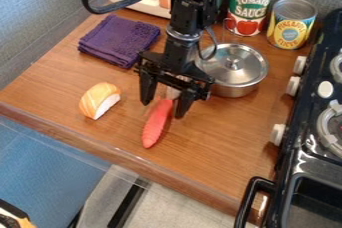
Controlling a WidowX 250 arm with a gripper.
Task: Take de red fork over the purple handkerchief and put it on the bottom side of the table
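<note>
The black gripper [162,109] hangs over the middle of the wooden table, its fingers spread wide and straddling the upper end of a red item [156,126]. That item, apparently the red fork's handle, points down toward the front edge, below and right of the handkerchief. A pale part shows behind it between the fingers, and the gripper partly hides its shape. The folded purple handkerchief [119,40] lies at the upper left, apart from both.
An orange and white sushi toy [99,100] sits left of the gripper. A lidded metal pot [234,70] stands close on its right, with two cans [250,4] behind. The black stove [310,149] borders the right side; the table's front edge [120,157] slants across below.
</note>
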